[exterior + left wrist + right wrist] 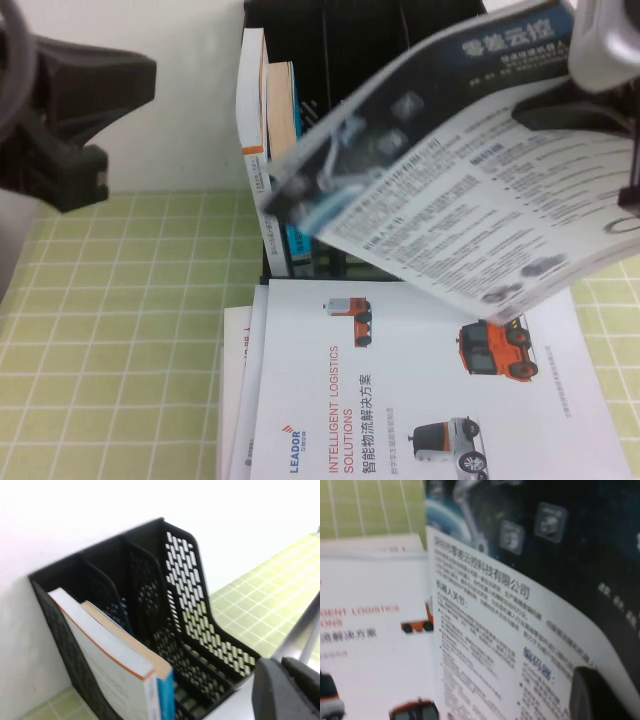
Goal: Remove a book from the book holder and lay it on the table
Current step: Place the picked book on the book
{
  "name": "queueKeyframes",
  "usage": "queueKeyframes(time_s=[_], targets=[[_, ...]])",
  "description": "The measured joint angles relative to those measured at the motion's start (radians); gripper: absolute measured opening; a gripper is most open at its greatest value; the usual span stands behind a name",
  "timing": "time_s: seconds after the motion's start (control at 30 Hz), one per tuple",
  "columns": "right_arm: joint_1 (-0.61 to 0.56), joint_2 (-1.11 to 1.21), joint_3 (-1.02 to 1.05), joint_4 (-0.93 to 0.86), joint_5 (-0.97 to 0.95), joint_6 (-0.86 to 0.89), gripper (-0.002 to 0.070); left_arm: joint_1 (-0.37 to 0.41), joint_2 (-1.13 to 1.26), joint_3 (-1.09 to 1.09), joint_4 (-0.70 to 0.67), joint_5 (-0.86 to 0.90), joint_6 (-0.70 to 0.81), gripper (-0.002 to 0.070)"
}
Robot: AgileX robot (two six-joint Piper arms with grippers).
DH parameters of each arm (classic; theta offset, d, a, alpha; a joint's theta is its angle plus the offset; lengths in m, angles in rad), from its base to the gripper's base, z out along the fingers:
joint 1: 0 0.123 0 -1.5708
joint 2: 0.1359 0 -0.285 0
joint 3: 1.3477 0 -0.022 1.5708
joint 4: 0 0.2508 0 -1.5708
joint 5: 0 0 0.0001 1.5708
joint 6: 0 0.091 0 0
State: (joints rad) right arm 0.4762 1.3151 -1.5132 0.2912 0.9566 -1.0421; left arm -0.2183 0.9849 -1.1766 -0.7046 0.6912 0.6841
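Note:
The book (450, 200), a thin floppy magazine, hangs tilted in the air in front of the book holder (300, 30) and above the table (120, 330). Its showing side is a white text page with a dark blue band. My right gripper (592, 100) at the top right is shut on its far edge. In the right wrist view, one black finger (600, 695) presses on the page (495, 645). My left gripper (100, 100) is shut and empty, raised at the far left, apart from the book holder (190, 580).
A white LEADOR brochure (400, 400) with orange vehicles lies on other papers on the table below the magazine, also in the right wrist view (365, 645). A white-spined book (110, 670) and a blue-spined book (166, 700) stand in the rack's left compartment. Green cloth (270, 590) shows beyond the rack.

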Motion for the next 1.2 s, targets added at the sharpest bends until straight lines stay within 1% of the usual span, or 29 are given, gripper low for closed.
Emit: queueKeyframes(time_s=[0.07, 0.2, 0.33, 0.4, 0.43, 0.53, 0.7, 0.83, 1.07, 1.2], targets=[[0.084, -0.022, 0.0, -0.151, 0.0, 0.083, 0.0025, 0.0, -0.013, 0.0, 0.015, 0.022, -0.03, -0.0003], [0.291, -0.037, 0.015, -0.438, -0.002, 0.303, 0.0025, 0.0, -0.015, 0.0, 0.04, 0.071, -0.077, -0.0003], [0.526, -0.03, 0.114, -0.76, -0.012, 0.559, 0.0025, 0.0, -0.014, 0.0, 0.046, 0.096, -0.091, -0.0003], [0.615, -0.01, 0.197, -0.895, -0.01, 0.662, 0.0025, 0.0, -0.012, 0.0, 0.049, 0.101, -0.092, -0.0003], [0.655, 0.004, 0.243, -0.951, -0.01, 0.699, 0.0025, 0.0, -0.012, 0.0, 0.05, 0.106, -0.092, -0.0003], [0.734, 0.054, 0.365, -1.022, -0.024, 0.783, 0.0025, 0.0, -0.012, 0.0, 0.05, 0.13, -0.092, -0.0003], [0.776, 0.164, 0.488, -1.048, -0.091, 0.973, 0.0025, 0.0, -0.014, 0.0, 0.05, 0.152, -0.094, -0.0003], [0.776, 0.25, 0.498, -1.096, -0.113, 1.11, 0.0025, 0.0, -0.014, 0.0, 0.051, 0.175, -0.095, -0.0003], [0.776, 0.298, 0.476, -1.227, -0.135, 1.25, 0.0025, 0.0, -0.014, 0.0, 0.052, 0.183, -0.095, -0.0003], [0.776, 0.27, 0.413, -1.238, -0.09, 1.267, 0.0025, 0.0, -0.014, 0.0, 0.055, 0.183, -0.095, -0.0003]])
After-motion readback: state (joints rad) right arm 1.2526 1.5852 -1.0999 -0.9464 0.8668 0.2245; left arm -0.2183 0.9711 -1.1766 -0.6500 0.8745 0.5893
